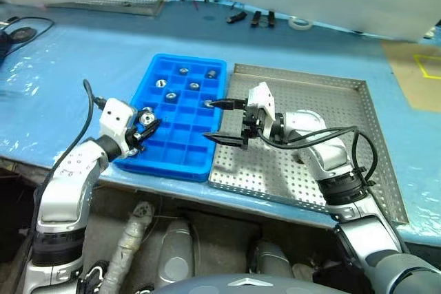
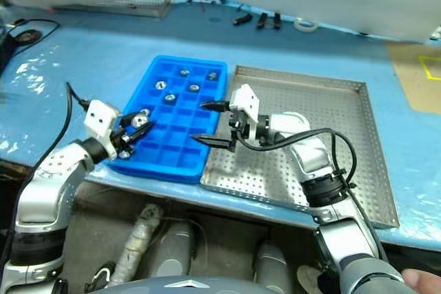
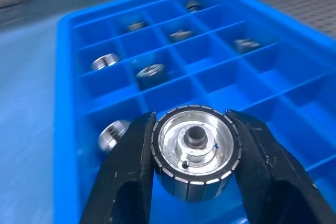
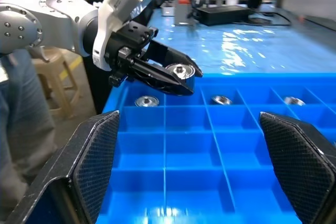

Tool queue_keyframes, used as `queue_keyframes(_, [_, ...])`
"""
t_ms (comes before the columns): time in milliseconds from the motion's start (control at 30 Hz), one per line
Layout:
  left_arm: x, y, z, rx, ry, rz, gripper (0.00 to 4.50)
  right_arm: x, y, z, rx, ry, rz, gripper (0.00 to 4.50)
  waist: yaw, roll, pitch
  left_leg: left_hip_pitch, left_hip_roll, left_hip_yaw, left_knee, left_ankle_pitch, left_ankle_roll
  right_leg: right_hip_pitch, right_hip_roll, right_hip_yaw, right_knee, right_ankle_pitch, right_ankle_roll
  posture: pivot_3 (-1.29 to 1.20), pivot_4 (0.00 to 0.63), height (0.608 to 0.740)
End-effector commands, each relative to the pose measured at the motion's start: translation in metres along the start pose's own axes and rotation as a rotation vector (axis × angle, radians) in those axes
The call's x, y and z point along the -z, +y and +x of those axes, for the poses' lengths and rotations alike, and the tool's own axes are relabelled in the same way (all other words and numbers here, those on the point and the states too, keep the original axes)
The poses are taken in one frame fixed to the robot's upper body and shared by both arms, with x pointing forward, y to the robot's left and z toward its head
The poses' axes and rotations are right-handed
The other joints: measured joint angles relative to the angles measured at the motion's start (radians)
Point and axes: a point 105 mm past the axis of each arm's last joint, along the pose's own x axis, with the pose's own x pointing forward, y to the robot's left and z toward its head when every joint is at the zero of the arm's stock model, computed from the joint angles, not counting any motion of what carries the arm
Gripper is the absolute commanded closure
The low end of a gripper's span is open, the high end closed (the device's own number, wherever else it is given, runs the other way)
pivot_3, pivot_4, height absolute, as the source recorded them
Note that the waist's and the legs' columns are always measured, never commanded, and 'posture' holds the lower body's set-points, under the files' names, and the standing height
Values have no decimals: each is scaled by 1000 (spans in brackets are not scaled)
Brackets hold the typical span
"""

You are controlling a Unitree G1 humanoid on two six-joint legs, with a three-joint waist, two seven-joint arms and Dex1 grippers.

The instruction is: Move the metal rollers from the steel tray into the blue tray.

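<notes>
Your left claw (image 1: pixel 147 123) is gripping 1 metal roller (image 3: pixel 195 150) over the blue tray's (image 1: pixel 180 158) near-left corner, ready to drop it. Your right claw (image 1: pixel 226 122) is hanging wide open, empty, where that tray is meeting the steel tray (image 1: pixel 344 101).

My bench (image 1: pixel 83 60), under blue sheeting, carries the blue tray (image 1: pixel 148 80) and beside it the steel tray (image 1: pixel 324 94); a tape roll (image 1: pixel 299 23) and small dark clips (image 1: pixel 253 17) sit far back.
</notes>
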Motion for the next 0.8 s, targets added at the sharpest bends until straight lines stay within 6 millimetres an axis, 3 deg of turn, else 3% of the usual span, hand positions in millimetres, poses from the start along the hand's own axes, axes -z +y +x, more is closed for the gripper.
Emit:
queue_keyframes(33, [-11, -8, 8, -19, -55, 19, 2796, -13, 0, 3, -27, -28, -42, 0, 19, 0, 0, 0, 0, -1, 0, 1, 0, 0, 0, 0, 0, 0, 0, 439, 150, 740])
queue_keyframes(167, [-8, -18, 17, 11, -48, 13, 2796, -12, 3, 1, -26, -26, -37, 0, 39, 0, 0, 0, 0, -4, 0, 3, -1, 1, 1, -1, 2, 0, 0, 407, 150, 740])
queue_keyframes(467, [4, -13, 33, 46, 0, 12, 2796, -2, 4, -12, 59, -8, -23, 0, 34, 0, 0, 1, 0, -6, 1, 6, -5, -1, 2, 0, 6, 0, 0, 322, 150, 740])
queue_keyframes(600, [1, -21, 39, 100, -9, -5, 2796, 0, 4, -16, 82, -3, -24, 0, 32, 0, 0, 1, 0, -6, 2, 6, -5, -1, 2, 0, 7, 0, 0, 302, 150, 740])
queue_keyframes(633, [-1, -23, 40, 118, -13, -8, 2065, 0, 4, -17, 87, -3, -24, 0, 31, 0, 0, 1, 0, -6, 2, 6, -5, -1, 2, 0, 8, 0, 0, 293, 150, 740])
queue_keyframes(800, [-10, -31, 46, 168, -41, 22, 469, -2, 4, -21, 113, -3, -31, 0, 23, 0, 0, 1, 0, -6, 3, 6, -5, -2, 2, 0, 11, 0, 0, 265, 150, 740])
